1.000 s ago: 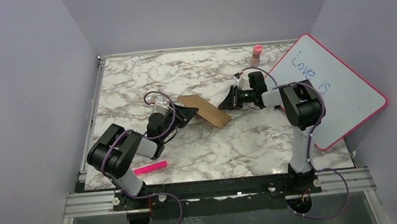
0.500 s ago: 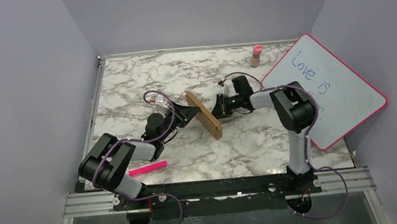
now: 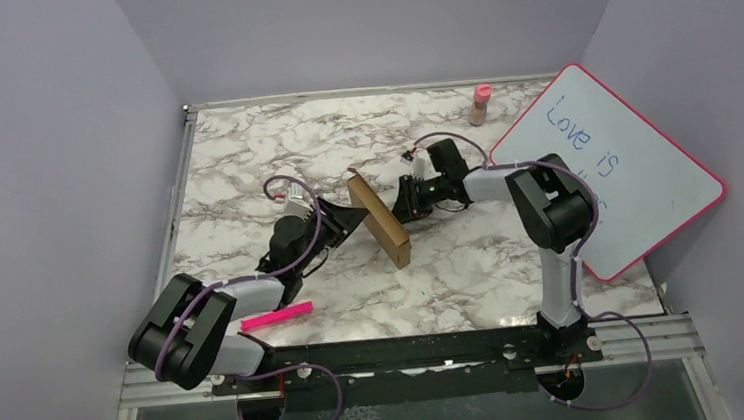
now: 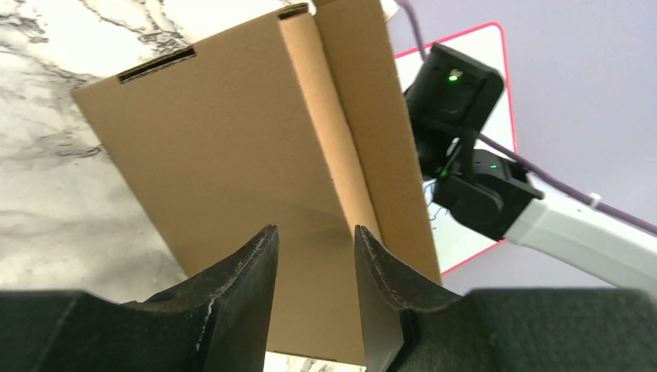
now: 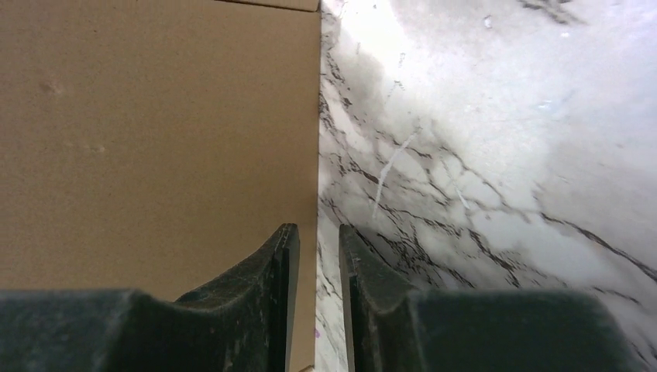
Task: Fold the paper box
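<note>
Paper box, plain brown and unprinted, stands on one long edge in the middle of the marble bench, its thin top edge running from far left to near right. It sits between the two arms. The left gripper meets its left face from the near left. In the left wrist view the jaws are part shut, with mostly the brown panel seen through the gap. A slit is cut near that panel's far edge, and a narrow folded strip runs down it toward the right finger. The right gripper comes at the other face from the far right, just beside the cardboard. In the right wrist view its fingers are a narrow gap apart and pinch nothing; the panel's straight edge lines up with that gap, with bare marble to the right. A pink marker lies at the near side by the left arm. A pink-framed whiteboard reading "Love is" sits at the right, and a small pink-capped bottle stands at the far edge.
</note>
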Robot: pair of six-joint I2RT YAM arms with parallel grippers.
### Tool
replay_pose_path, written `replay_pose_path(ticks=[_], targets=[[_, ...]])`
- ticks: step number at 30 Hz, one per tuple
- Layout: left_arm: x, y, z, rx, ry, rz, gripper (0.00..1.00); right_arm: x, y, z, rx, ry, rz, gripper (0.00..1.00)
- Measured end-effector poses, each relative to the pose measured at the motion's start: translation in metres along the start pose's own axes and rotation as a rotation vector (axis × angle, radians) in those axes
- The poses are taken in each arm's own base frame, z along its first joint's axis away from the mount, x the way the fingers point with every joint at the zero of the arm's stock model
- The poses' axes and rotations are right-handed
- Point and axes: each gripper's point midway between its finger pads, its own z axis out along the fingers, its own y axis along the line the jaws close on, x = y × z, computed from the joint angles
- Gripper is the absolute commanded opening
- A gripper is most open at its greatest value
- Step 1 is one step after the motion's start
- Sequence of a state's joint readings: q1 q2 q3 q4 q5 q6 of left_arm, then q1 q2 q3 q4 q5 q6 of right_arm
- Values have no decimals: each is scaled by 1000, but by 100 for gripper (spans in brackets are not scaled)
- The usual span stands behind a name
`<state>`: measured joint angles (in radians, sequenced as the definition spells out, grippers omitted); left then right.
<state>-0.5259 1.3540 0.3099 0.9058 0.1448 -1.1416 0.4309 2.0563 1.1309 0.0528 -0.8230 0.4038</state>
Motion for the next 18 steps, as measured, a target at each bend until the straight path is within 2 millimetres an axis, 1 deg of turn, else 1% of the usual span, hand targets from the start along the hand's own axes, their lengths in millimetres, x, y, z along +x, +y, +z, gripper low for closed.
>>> replay_pose_path(ticks=[3,5,7,10,13,15,18], targets=[[2,9,-1,-32,2,15,43,-6,-3,-7,42,-24,-9,39],[3,12,-2,-43,7,28,44,-15,-8,-15,82,-55,-10,41],[-4,14,-4,-56,1,48,46,-23,-14,-25,127,-85,-6,43],[-22,20,-6,-78,-22,72,48,-35,-16,-43,195,-133,-20,45],[-40,23,-7,-90,-49,91,49,-47,-4,-62,240,-180,-61,47],[-44,25,-9,-95,-48,99,52,-54,9,-75,258,-211,-98,48],[-49,32,-14,-117,-44,116,61,-63,31,-98,277,-260,-158,50]])
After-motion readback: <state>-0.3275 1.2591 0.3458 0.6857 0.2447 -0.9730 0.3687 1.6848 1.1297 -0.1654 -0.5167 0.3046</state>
